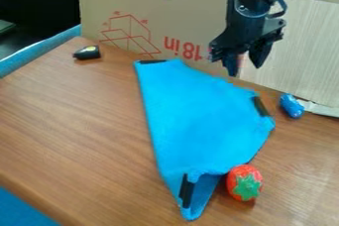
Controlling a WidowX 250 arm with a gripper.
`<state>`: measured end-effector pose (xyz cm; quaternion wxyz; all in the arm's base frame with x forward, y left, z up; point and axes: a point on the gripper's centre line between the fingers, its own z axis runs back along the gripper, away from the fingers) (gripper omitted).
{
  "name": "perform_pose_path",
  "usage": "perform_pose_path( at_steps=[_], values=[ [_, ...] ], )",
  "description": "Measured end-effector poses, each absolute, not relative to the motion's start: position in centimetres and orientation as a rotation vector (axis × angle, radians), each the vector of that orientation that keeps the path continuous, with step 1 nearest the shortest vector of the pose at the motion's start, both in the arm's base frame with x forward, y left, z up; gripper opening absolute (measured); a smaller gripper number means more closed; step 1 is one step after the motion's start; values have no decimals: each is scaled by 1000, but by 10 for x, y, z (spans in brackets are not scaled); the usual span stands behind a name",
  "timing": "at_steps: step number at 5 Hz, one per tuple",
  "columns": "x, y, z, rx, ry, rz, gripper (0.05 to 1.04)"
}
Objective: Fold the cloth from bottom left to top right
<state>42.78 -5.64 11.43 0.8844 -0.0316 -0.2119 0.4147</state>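
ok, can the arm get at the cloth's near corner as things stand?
Probably, though reach is a guess. The pincer hangs open with nothing in it, and nothing lies on the cloth's near corner. The toy strawberry sits just right of it, so a careless approach might bump it.

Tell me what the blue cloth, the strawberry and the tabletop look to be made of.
The blue cloth: soft, matte fabric, perhaps microfiber, judging by its limp folds and dull surface.
The strawberry: probably molded plastic, given its rounded toy shape and flat green star of leaves.
The tabletop: brown with streaky grain; wood or a wood-look laminate.
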Motion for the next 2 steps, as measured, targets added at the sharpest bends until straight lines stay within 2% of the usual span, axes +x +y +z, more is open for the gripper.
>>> perform_pose_path(
  at_steps=[1, 2],
  values=[
    [424, -65, 127, -112, -337, 723, 994],
    [411, -40, 163, -115, -184, 570, 1000]
  ],
)
